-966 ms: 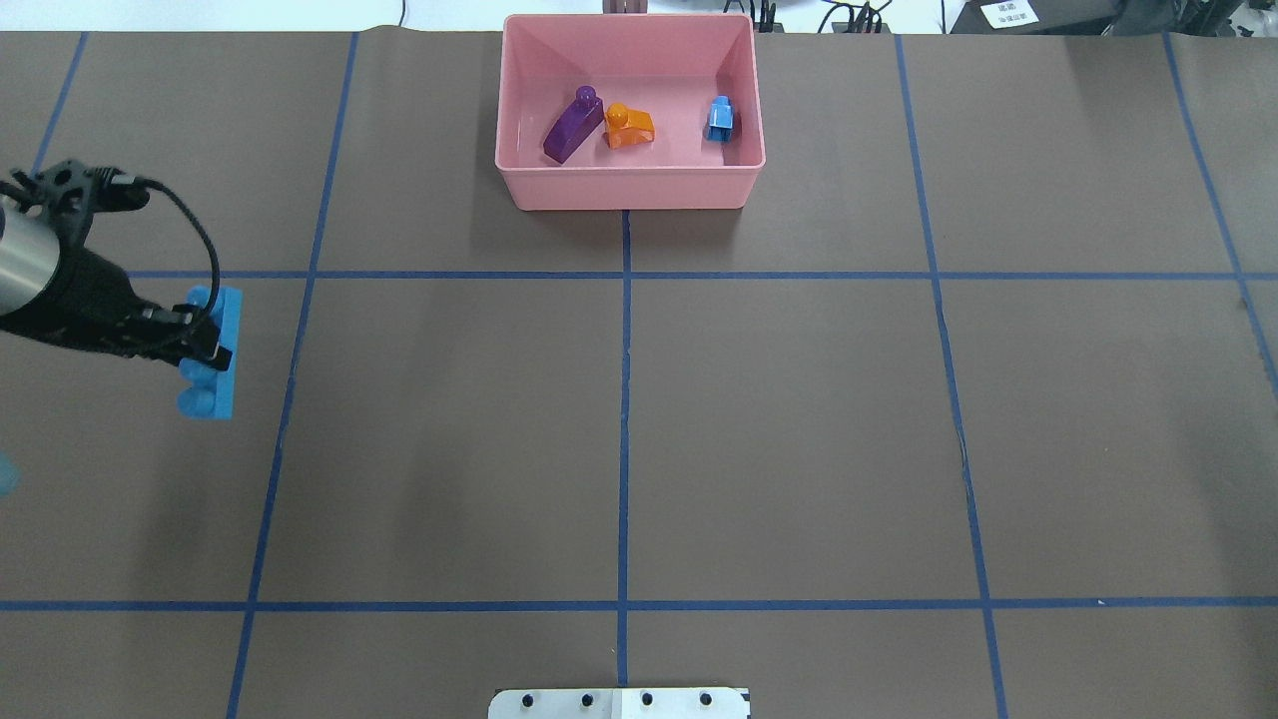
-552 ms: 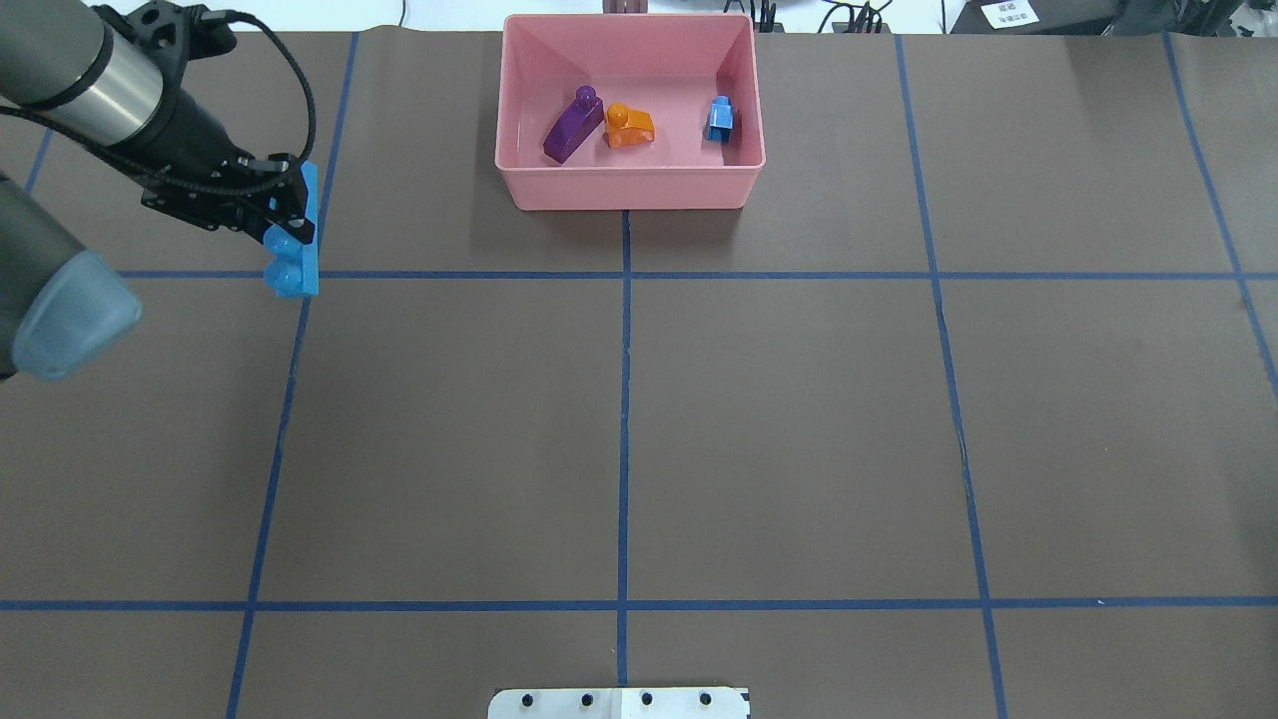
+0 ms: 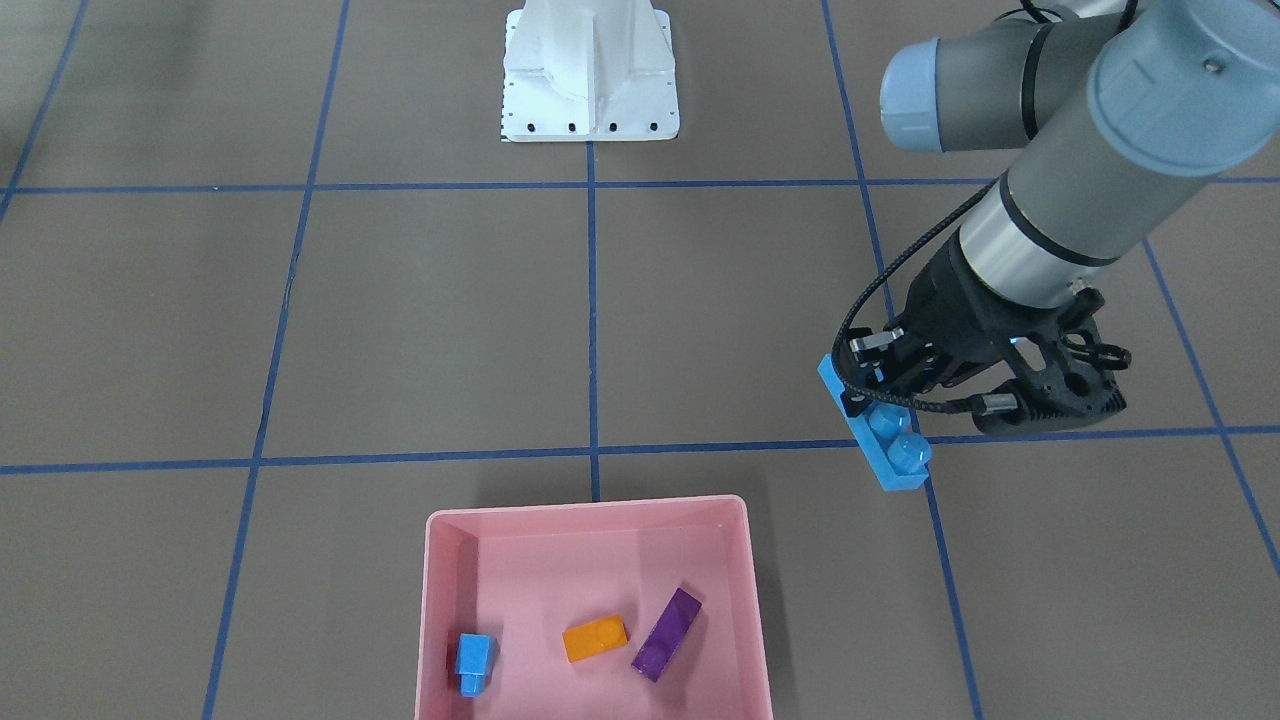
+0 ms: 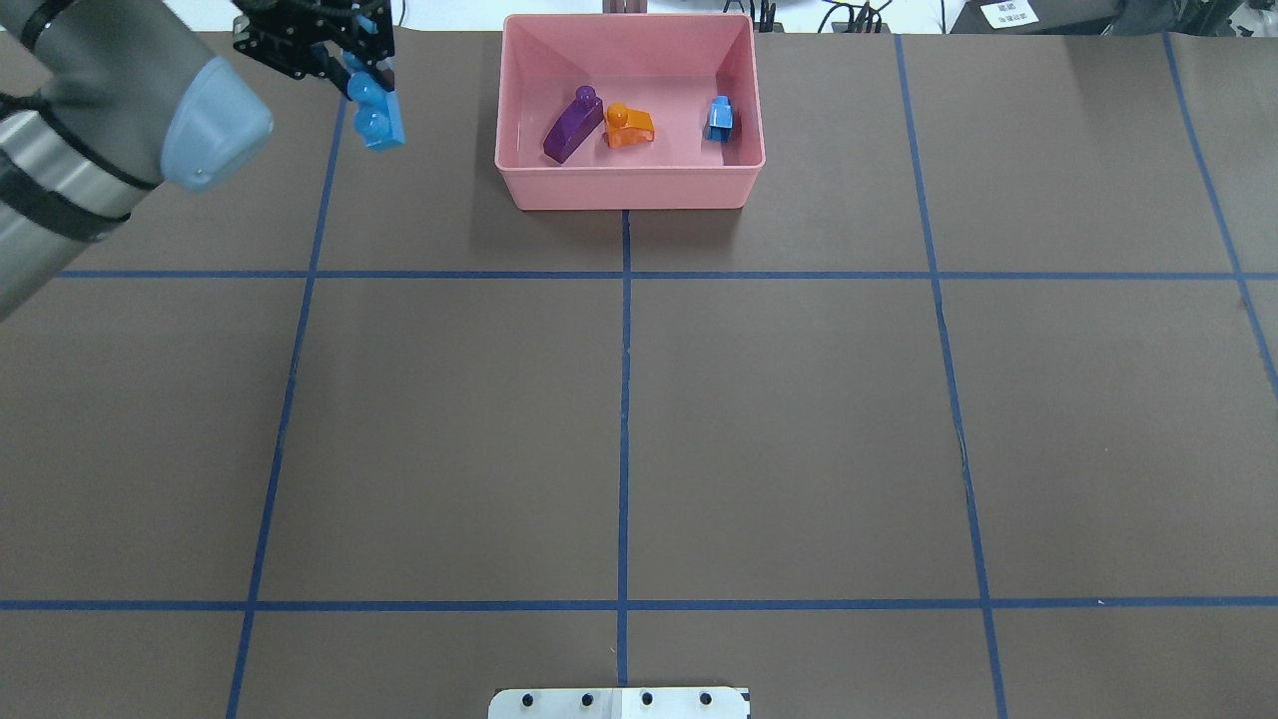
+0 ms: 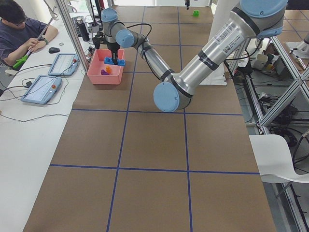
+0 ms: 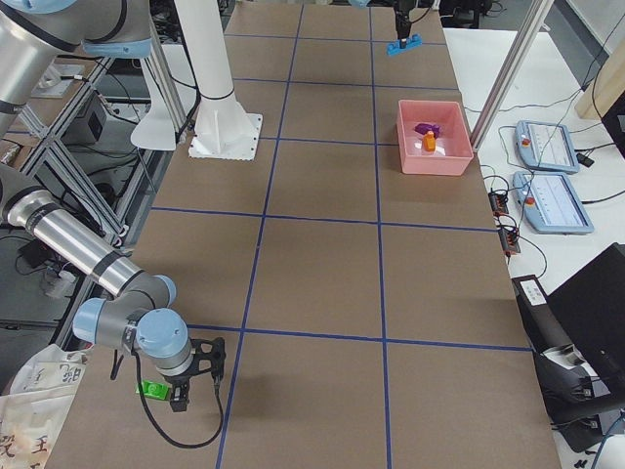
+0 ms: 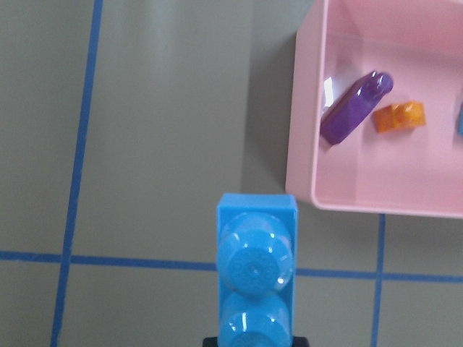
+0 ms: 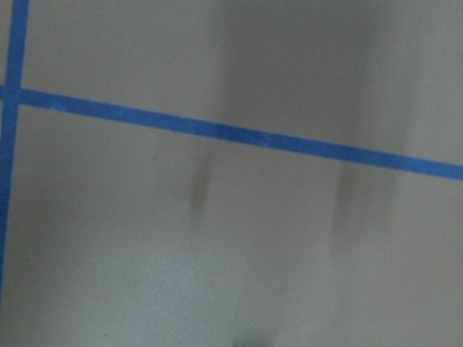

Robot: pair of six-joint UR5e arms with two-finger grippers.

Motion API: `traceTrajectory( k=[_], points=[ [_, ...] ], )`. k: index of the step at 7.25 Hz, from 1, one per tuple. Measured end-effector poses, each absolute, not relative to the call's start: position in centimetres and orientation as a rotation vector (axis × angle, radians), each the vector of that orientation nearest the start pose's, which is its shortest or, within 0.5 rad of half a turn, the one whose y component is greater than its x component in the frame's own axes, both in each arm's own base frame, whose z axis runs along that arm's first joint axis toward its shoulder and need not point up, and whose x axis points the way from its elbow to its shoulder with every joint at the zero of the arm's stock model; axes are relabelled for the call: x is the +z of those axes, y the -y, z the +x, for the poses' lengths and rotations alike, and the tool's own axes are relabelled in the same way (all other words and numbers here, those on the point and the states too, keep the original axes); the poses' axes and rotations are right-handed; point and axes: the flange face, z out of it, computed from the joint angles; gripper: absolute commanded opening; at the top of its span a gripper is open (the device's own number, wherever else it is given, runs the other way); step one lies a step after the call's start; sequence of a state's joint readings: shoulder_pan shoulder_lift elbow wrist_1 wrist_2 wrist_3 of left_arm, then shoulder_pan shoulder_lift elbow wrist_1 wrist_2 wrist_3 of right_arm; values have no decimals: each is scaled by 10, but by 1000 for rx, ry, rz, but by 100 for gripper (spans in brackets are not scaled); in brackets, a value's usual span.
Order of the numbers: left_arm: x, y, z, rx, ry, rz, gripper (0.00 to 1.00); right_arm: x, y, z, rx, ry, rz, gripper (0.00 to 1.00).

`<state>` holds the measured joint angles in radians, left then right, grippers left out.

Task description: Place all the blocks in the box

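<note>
Carried farther across the counter (image 4: pixel 799 399), the long blue block (image 3: pixel 880 440) hung clamped in the left end effector (image 3: pixel 868 398), raised to clear the wall of the box (image 3: pixel 590 512) nearby; the right end effector's state could not be told.

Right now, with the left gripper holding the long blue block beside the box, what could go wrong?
1. The left gripper pinches the long blue block near its middle, so it might pivot or slip.
2. It hangs outside the box; an early release would drop it on the table.
3. The purple block and orange block lie on the gripper's side; it could land on them.
</note>
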<state>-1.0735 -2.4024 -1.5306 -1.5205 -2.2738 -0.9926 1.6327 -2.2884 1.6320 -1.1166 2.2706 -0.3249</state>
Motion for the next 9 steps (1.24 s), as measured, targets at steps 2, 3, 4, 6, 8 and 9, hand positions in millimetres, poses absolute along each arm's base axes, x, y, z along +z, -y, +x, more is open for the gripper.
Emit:
traceTrajectory(
  k=[2, 3, 4, 6, 8, 9],
  points=[
    [129, 687, 283, -247, -968, 74, 0, 838, 60, 71, -160, 753, -84, 100],
    [119, 701, 285, -266, -960, 90, 0, 854, 36, 69, -157, 756, -89, 100],
    [117, 709, 287, -273, -958, 103, 0, 867, 20, 68, -154, 757, -94, 99],
    [134, 734, 294, -284, -955, 145, 0, 878, 7, 67, -141, 758, -107, 62],
    [148, 752, 294, -296, -950, 178, 0, 880, 14, 67, -92, 762, -120, 0],
    [150, 755, 295, -298, -948, 181, 0, 880, 18, 67, -77, 763, -122, 0]
  ],
)
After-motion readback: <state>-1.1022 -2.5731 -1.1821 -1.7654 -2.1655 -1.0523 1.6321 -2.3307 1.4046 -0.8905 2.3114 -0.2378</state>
